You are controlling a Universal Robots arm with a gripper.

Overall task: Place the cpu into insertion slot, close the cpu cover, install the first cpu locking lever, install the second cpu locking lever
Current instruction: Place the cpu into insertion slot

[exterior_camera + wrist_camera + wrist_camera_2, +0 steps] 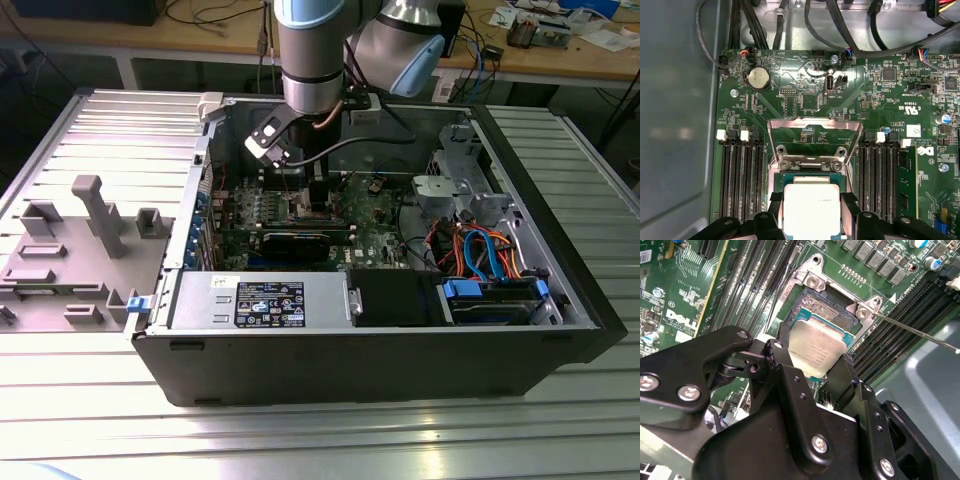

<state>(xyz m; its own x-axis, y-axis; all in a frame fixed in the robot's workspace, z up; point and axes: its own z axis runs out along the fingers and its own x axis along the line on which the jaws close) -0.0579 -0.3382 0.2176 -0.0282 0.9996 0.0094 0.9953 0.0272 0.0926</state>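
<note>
My gripper (pixel 815 360) is shut on the cpu (pixel 817 350), a flat square chip with a silver-grey top, one black finger on each of two opposite edges. The chip sits directly over the insertion slot (pixel 824 307), whose dark pin field still shows beyond its far edge. In the first wrist view the cpu (pixel 811 207) lies between the fingers (pixel 774 206) inside the socket's rim (pixel 805 176), and the cpu cover (pixel 815 122) stands raised behind it. A thin locking lever (pixel 915 332) sticks out to one side. In the exterior view the gripper (pixel 315 195) reaches down into the open computer case (pixel 360 350).
Long black memory slots (pixel 742 175) flank the socket on both sides. A power supply (pixel 260 300) and a drive bay with blue and orange cables (pixel 490 270) line the case's near side. A grey fixture tray (pixel 70 250) lies at the exterior view's left.
</note>
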